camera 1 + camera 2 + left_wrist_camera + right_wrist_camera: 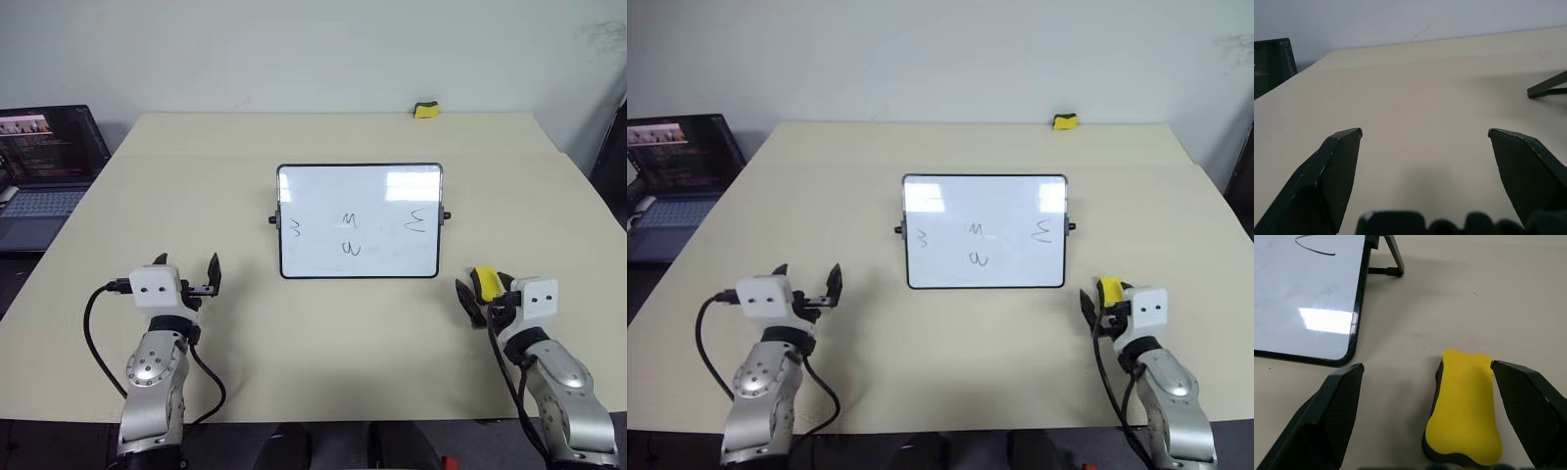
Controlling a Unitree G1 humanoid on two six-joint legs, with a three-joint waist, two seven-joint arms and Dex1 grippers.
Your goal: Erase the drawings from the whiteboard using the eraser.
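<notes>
- Looking down from the head views, we see the whiteboard (360, 221) propped mid-table (294, 333), tilted back on its stand, with four drawings (350, 220) on its face: one near its left edge, two stacked at the centre, one towards the right.
- We find the eraser (484, 283) between the fingers of our right gripper (480, 299), near the board's lower right corner and apart from it; a second yellow block (425, 110) sits at the far edge, and a laptop (44, 166) stands off to the left.
- We hold the left gripper (188, 274) spread over bare table, left of the board.
- In the left wrist view, our fingers (1327, 171) stand wide apart with nothing between them.
- In the right wrist view, the eraser's yellow top lies on the table just beside one finger (1530, 406); the other finger is well clear of it, so the jaws are spread, not pinching. The board's rounded corner lies close by.
</notes>
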